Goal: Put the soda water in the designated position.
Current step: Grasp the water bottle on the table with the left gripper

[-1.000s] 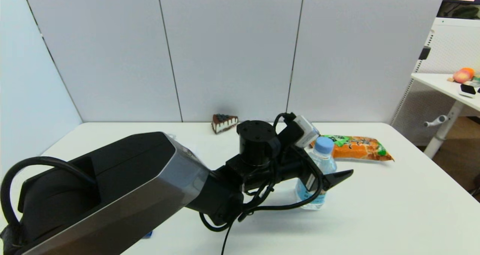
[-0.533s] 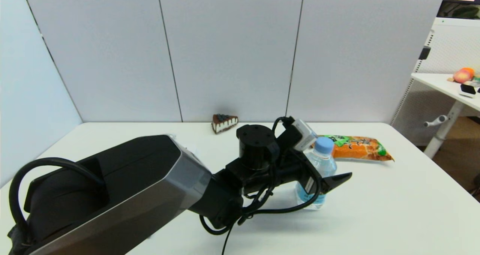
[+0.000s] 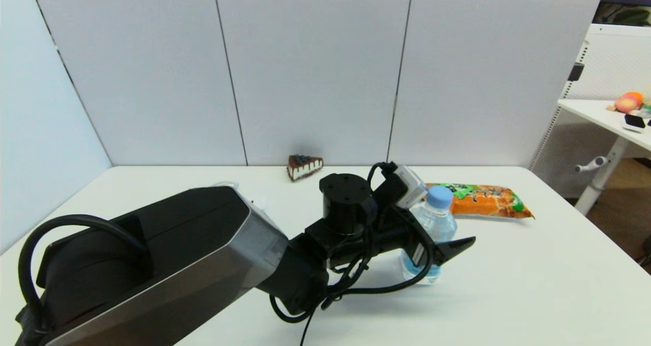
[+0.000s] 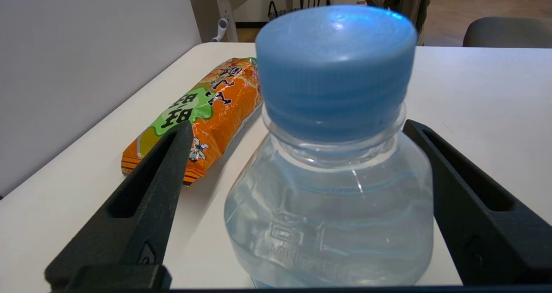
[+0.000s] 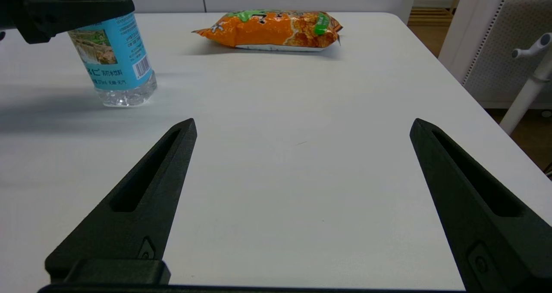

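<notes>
I see left gripper (image 3: pixel 441 234) at soda water (image 3: pixel 430 234), bottle upright on white counter (image 3: pixel 534 285). Snack bag (image 3: pixel 480 200) just behind. Cake slice (image 3: pixel 304 166) at far edge.

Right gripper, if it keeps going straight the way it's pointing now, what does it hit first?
Probably nothing soon. The right gripper points over bare table; the soda water stands off to one side, and the orange snack bag lies far ahead, roughly in line, though depth is unclear.

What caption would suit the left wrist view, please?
Open left gripper straddling the upright soda water, snack bag behind on the white table.
</notes>
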{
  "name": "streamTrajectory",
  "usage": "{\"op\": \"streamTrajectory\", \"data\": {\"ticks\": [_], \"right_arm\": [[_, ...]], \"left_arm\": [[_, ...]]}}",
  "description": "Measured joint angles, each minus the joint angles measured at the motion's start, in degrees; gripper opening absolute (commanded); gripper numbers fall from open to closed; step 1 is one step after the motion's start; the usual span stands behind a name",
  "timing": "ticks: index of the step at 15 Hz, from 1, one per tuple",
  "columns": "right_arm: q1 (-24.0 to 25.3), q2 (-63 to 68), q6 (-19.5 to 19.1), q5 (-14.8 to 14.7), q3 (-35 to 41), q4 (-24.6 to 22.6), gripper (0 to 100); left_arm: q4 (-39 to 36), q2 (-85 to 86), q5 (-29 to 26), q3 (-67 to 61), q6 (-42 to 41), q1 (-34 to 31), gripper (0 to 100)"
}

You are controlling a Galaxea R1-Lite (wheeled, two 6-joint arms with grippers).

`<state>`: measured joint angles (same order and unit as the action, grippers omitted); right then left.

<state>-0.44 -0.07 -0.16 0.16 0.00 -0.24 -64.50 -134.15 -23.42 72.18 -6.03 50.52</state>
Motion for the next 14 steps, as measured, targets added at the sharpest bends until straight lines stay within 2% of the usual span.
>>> {"op": "streamTrajectory", "data": {"ticks": [7, 8, 14], "right_arm": [[0.0, 0.0, 0.0, 0.0, 0.0, 0.0, 100], [0.0, 0.0, 0.0, 0.0, 0.0, 0.0, 100], [0.0, 0.0, 0.0, 0.0, 0.0, 0.0, 100]], "left_arm": [[-0.4, -0.3, 0.0, 0.0, 0.3, 0.0, 100], [-0.4, -0.3, 0.0, 0.0, 0.3, 0.0, 0], [-0.4, -0.5, 0.0, -0.2, 0.3, 0.0, 0]]}}
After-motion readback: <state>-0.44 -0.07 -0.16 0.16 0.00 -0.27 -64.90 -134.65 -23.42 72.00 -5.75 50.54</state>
